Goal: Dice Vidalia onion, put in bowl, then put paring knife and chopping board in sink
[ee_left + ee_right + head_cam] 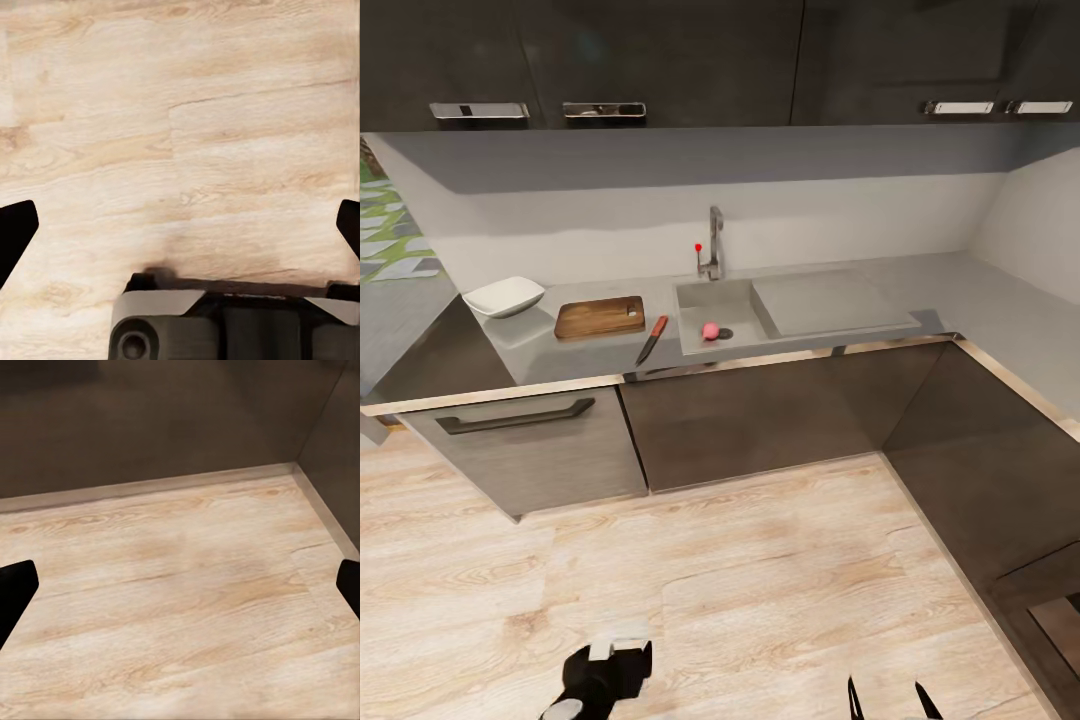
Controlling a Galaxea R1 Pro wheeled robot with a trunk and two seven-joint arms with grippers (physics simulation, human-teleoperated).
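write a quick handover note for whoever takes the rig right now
Left pincer and right pincer: both open, empty, low over the wood floor, away from the counter.
Vidalia onion sits in the sink by the drain. Chopping board, paring knife and bowl are on the countertop.
Done: nothing.
Left: drive up, fetch onion, dice, fill bowl, sink the knife and board.

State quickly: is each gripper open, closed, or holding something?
Left gripper: open, empty, over the floor.
Right gripper: open, empty, over the floor.
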